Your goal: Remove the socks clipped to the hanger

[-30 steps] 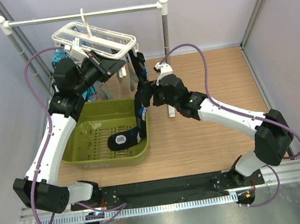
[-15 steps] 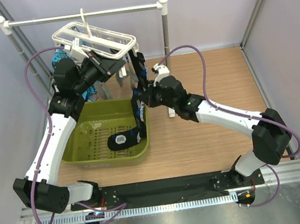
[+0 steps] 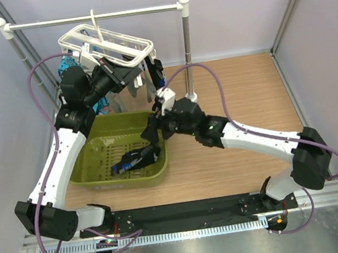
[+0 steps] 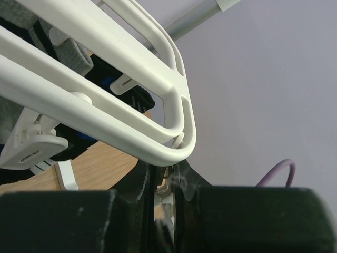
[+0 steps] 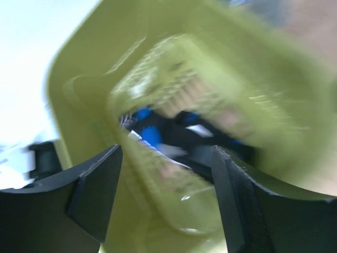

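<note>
While the right gripper (image 3: 152, 127) hangs over the right rim of the green basket (image 3: 81, 163), its two fingers stand wide apart with nothing between them. That hand is open and empty. The right wrist camera is badly blurred, but the gap between the fingers (image 5: 97, 192) looks straight down into the basket (image 5: 79, 79).

On the basket floor, toward the right side, lies a black sock (image 3: 137, 157) with blue and white marks. It is bunched up and clear of the fingers above it. The same dark shape with blue patches shows in the blurred wrist view (image 5: 174, 132).

Beyond the basket's far edge and higher up, the left gripper (image 3: 134, 75) reaches to the near right corner of the white hanger (image 3: 108, 44). The left wrist camera shows the jaws drawn almost together, pinching a white bit right under the frame's rounded corner (image 4: 176, 142). It is clamped on the hanger.

More socks (image 3: 154, 72) dangle off the frame above the basket's far right corner. From the left wrist I can make out a grey one (image 4: 73, 52) and a black one with blue (image 4: 131, 97), with a white clip (image 4: 31, 147) hanging beside them.

Farthest from the basket, the hanger's hook sits over the white rail (image 3: 129, 11), and the frame hangs tilted beneath it.
</note>
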